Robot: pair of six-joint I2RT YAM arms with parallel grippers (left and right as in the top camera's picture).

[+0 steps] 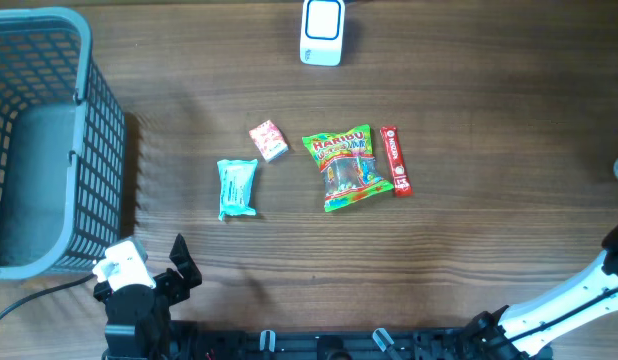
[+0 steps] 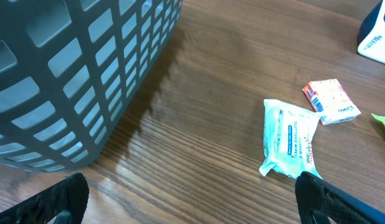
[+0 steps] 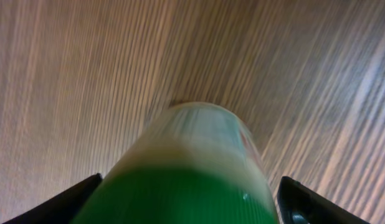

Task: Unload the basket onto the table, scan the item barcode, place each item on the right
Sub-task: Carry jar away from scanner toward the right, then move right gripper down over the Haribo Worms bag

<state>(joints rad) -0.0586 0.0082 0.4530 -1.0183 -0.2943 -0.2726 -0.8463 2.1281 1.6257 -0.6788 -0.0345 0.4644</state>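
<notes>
In the right wrist view a green item (image 3: 186, 186) with a pale far end, blurred and close up, fills the space between my right gripper's (image 3: 189, 182) fingers. The jaws stand wide, with bare wood showing between the right fingertip (image 3: 298, 199) and the item, so the gripper is open. No barcode shows on it. The white and blue scanner (image 1: 322, 30) stands at the table's far edge, and its corner (image 2: 376, 34) shows in the left wrist view. My left gripper (image 1: 184, 262) is open and empty (image 2: 191, 182) over bare wood near the front left.
A grey mesh basket (image 1: 104, 150) fills the left side, close to the left gripper (image 2: 86, 74). Mid-table lie a teal wipes pack (image 1: 237, 188), a small pink box (image 1: 268, 140), a Haribo bag (image 1: 349, 167) and a red bar (image 1: 395, 160).
</notes>
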